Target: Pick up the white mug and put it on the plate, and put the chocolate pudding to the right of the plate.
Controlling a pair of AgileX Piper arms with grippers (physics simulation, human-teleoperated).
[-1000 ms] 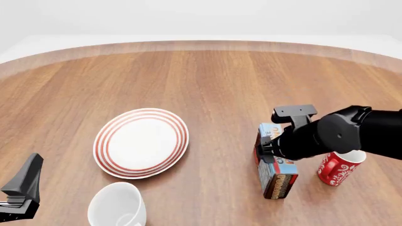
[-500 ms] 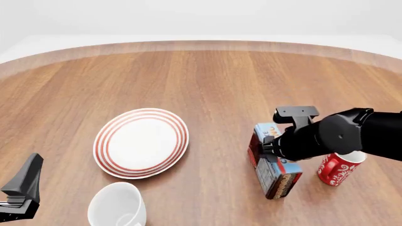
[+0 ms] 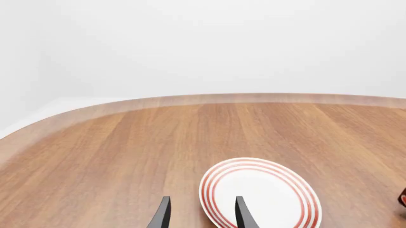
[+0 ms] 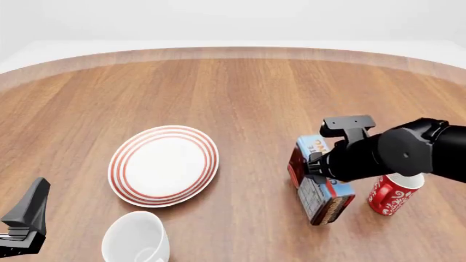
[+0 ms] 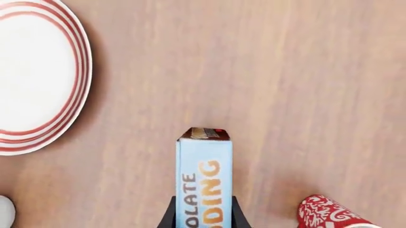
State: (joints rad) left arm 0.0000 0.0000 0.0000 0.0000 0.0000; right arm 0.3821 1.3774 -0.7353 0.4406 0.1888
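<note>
The chocolate pudding is a light blue carton with brown and red sides, tilted just above the table to the right of the plate. My right gripper is shut on it. In the right wrist view the two fingers clamp the carton at its near end. The plate is white with red rings and has nothing on it. The white mug stands in front of the plate, near the table's front edge. My left gripper hangs open at the far left, well apart from the mug; its fingers hold nothing.
A red mug with white pattern stands just right of the pudding, close under my right arm; it also shows in the right wrist view. The wooden table's curved far edge lies beyond.
My right gripper has shifted slightly right and up with the pudding, and the carton has tilted and turned a little. The left arm, plate and both mugs have not moved.
</note>
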